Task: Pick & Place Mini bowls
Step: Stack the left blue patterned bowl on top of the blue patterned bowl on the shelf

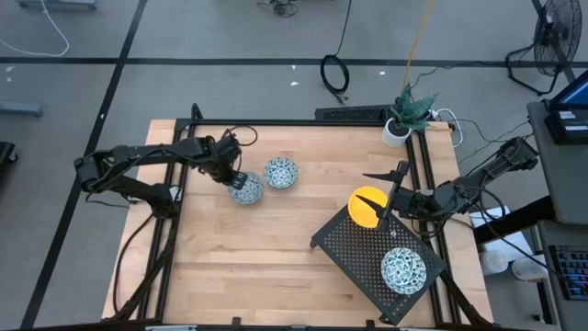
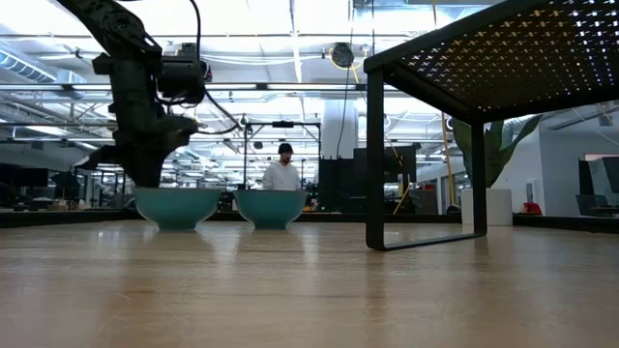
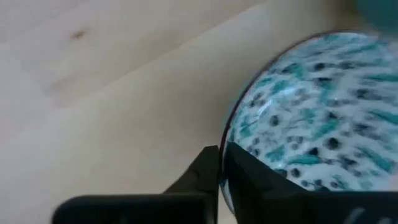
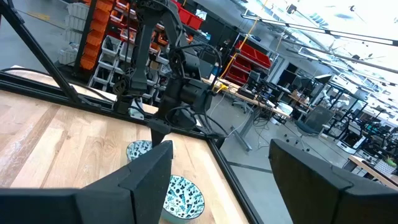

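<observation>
High view: wooden worktop (image 1: 276, 248). Left pincer (image 1: 234, 180) is clenched on the rim of a patterned bowl (image 1: 246, 189); a second patterned bowl (image 1: 281, 172) sits just beside it, on the far side from the arm. Right pincer (image 1: 390, 204) is released, fingers spread, hovering over the black perforated rack (image 1: 354, 253) with a yellow bowl (image 1: 368, 206) directly at its tips. A third patterned bowl (image 1: 403, 269) rests on the rack, nearer the front edge than that pincer. White plant pot (image 1: 396, 131) stands at the back edge, well behind the right pincer.

Low view: left pincer (image 2: 145, 174) comes down onto the rim of a teal-sided bowl (image 2: 178, 207); its twin (image 2: 271, 208) stands just beside. Rack (image 2: 503, 58) is raised on legs. A person (image 2: 282, 172) shows in the room behind.

Left wrist view: fingers (image 3: 211, 177) pinch the bowl's rim (image 3: 311, 124), one outside, one inside.

Right wrist view: own fingers (image 4: 146, 174) are wide apart; both patterned bowls (image 4: 183, 198) lie beyond, with the left arm (image 4: 180, 87) over the farther one (image 4: 140, 149).

No legible writing or brand marks in any view.
</observation>
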